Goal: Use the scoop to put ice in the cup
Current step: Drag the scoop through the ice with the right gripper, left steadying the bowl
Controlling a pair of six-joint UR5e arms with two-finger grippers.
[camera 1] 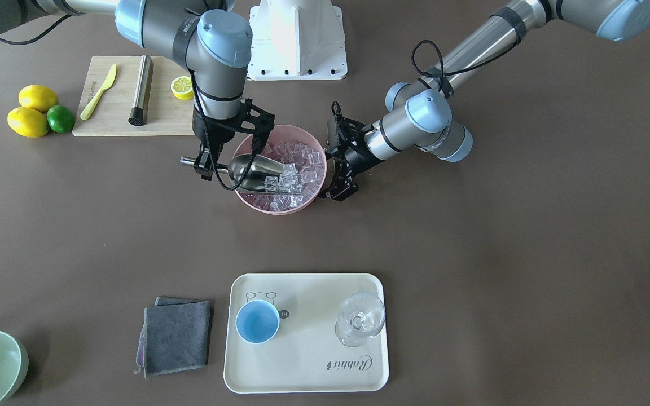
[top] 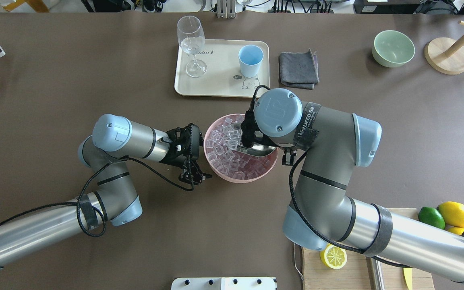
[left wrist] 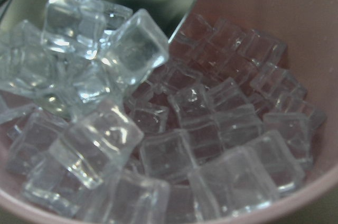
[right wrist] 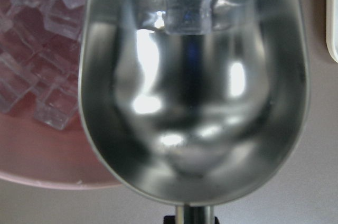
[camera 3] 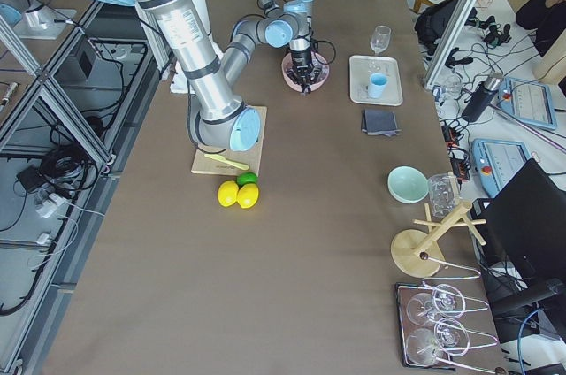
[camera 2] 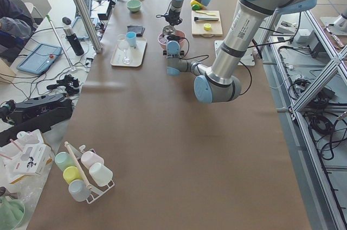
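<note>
While the left gripper (top: 193, 174) sits just outside the rim of the pink bowl (top: 232, 178) (honestly can't tell if it's open or closed), the scoop (top: 261, 151) is dipped into the ice (top: 224, 146), with cubes at its mouth. The right gripper (camera 1: 205, 164) is clamped on the scoop's handle. The cup (top: 251, 59) stands on the tray (top: 216, 88), well apart from the bowl.

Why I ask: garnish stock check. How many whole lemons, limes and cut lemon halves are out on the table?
Whole lemons: 2
Lime: 1
Lemon half: 1
Total: 4
</note>
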